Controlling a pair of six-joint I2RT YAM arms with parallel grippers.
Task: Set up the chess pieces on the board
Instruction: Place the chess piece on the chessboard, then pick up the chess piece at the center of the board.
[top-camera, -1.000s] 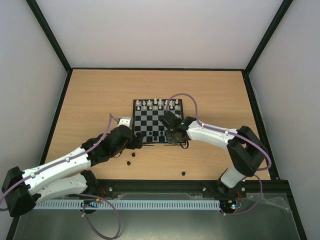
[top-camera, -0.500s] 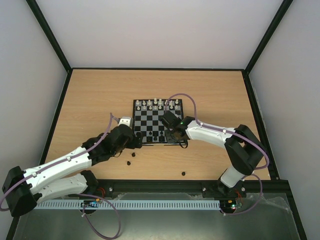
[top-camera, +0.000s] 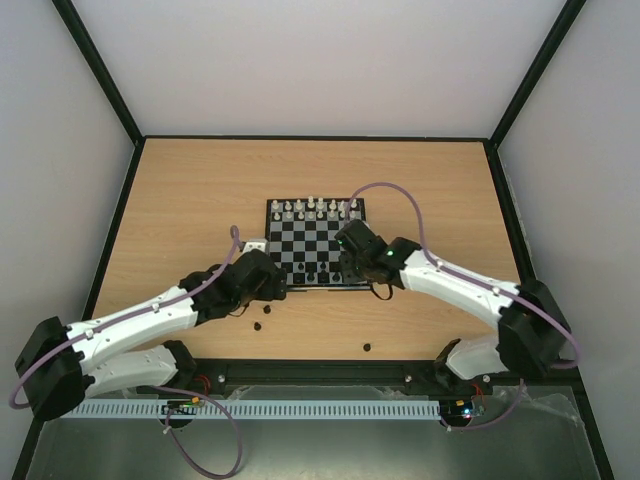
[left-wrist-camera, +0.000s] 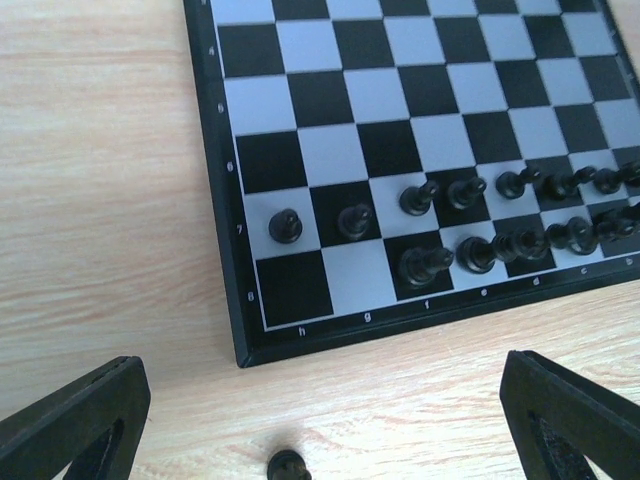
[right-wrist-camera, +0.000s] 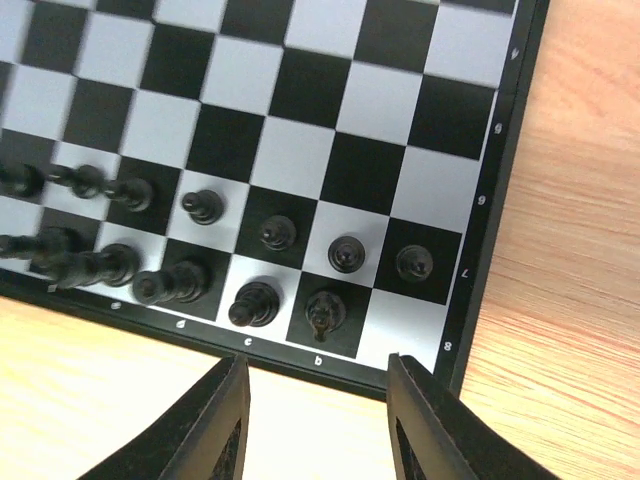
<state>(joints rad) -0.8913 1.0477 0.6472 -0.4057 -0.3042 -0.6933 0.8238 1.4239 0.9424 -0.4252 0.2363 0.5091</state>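
Observation:
The board (top-camera: 316, 243) lies mid-table, with white pieces on its far rows and black chess pieces (top-camera: 322, 274) on its two near rows. My left gripper (top-camera: 270, 294) is open and empty by the board's near left corner. In the left wrist view its fingers (left-wrist-camera: 80, 420) stand wide apart, with a loose black piece (left-wrist-camera: 288, 466) on the table between them; the h and g squares of the board's (left-wrist-camera: 240, 300) near row are bare. My right gripper (top-camera: 350, 282) is open and empty at the near right edge (right-wrist-camera: 470, 300). A black knight (right-wrist-camera: 325, 312) stands just ahead of its fingers (right-wrist-camera: 215, 430).
Loose black pieces lie on the wooden table near the front: two by the left gripper (top-camera: 257, 325) (top-camera: 267, 309) and one further right (top-camera: 367, 347). A black rail (top-camera: 330, 368) runs along the table's front edge, and grey walls close in the sides and back.
The right arm's elbow has swung out to the right and lower, with its gripper staying at the board's near right edge. The left arm has shifted slightly.

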